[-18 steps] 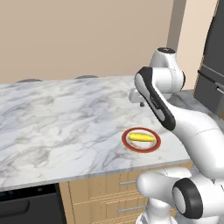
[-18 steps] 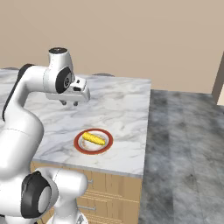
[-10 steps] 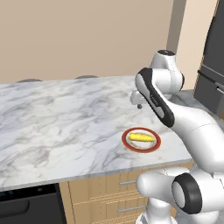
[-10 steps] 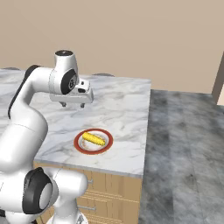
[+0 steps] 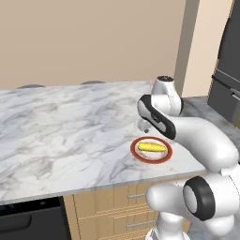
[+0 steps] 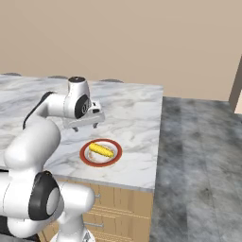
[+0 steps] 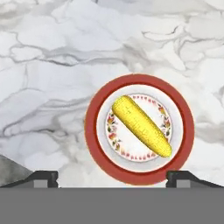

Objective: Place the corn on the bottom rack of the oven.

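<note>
The white arm's two dark fingers (image 7: 42, 176) are standing wide apart, holding nothing, above the stubby yellow corn cob (image 7: 141, 125) lying on the red-rimmed white plate (image 7: 92, 135) on the grey-veined marble bench (image 5: 65, 136), so the pick-up step is beginning, calling for a shift over the cob and a turn to line up with it while descending.

no text, label, brand, number or sign could be read anywhere in the pictures. the plate (image 7: 139, 131) carried only a small floral pattern inside its red rim, with no lettering on it.
</note>
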